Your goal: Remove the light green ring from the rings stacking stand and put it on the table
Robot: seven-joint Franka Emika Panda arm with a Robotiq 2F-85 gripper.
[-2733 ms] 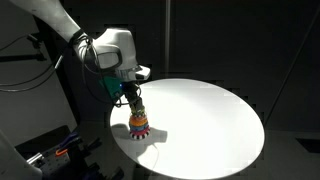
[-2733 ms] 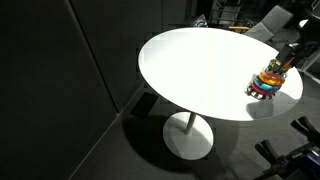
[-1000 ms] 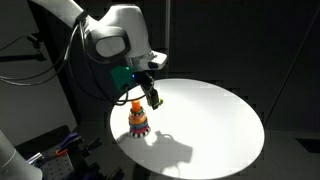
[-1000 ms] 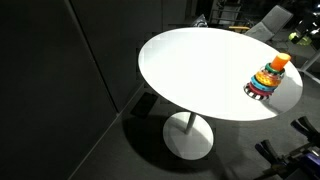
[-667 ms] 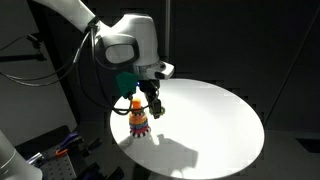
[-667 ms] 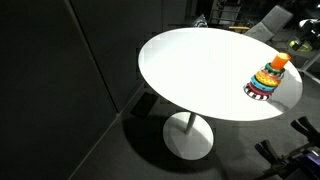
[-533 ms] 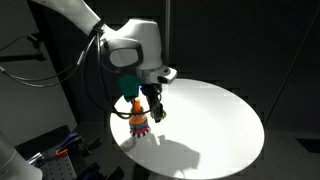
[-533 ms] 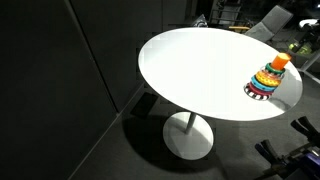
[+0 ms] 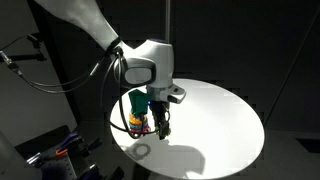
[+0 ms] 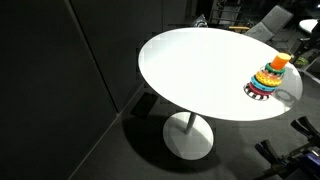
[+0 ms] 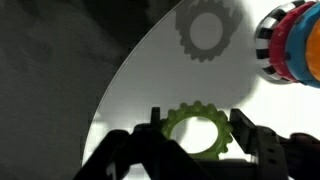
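The round white tabletop (image 9: 215, 120) fills part of both exterior views and carries the rings stacking stand (image 10: 268, 82) close to its rim. The stand is upright, with the orange top piece uppermost on the multicoloured stack. The Franka arm (image 9: 90, 25) reaches down beside the stand, and its tool (image 9: 160, 127) hangs just beside the stack, apart from it. In the wrist view the two dark fingers (image 11: 245, 135) are clamped on opposite edges of the light green ring (image 11: 178, 128), which has a toothed outline and an open centre. The ring is off the stand, to one side of it. Its shadow (image 11: 205, 30) lies separately on the tabletop near the stand's base.
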